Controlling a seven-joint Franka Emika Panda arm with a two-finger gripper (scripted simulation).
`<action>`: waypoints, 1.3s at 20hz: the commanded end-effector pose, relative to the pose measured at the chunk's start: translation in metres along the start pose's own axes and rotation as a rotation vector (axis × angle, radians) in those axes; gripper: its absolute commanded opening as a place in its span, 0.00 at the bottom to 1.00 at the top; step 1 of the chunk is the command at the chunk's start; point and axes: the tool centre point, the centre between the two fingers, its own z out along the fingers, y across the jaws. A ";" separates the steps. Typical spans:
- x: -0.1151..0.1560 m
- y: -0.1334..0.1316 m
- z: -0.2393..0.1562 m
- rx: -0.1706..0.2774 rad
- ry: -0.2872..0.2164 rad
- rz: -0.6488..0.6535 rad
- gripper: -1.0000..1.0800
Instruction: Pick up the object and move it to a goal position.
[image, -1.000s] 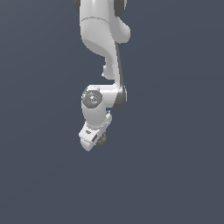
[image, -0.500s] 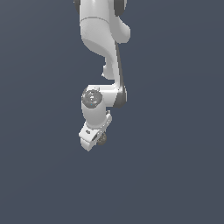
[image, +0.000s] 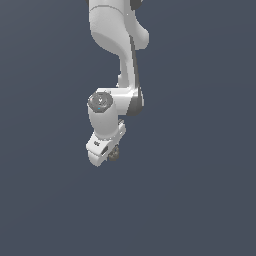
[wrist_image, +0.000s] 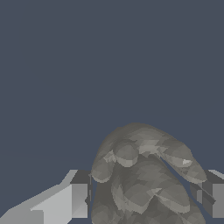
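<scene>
1. The object is held between the two fingers of the end effector, which is closed on it, a little below the centre of the exterior view.
2. The pick-up is judged as done; the move to the goal position is left, and no goal marker can be seen.
3. One arm, one end effector and one object are counted.
</scene>
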 end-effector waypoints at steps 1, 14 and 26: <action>-0.007 -0.002 -0.015 -0.001 0.000 0.000 0.00; -0.066 -0.021 -0.140 -0.001 0.001 -0.001 0.00; -0.127 -0.039 -0.275 0.000 0.003 -0.001 0.00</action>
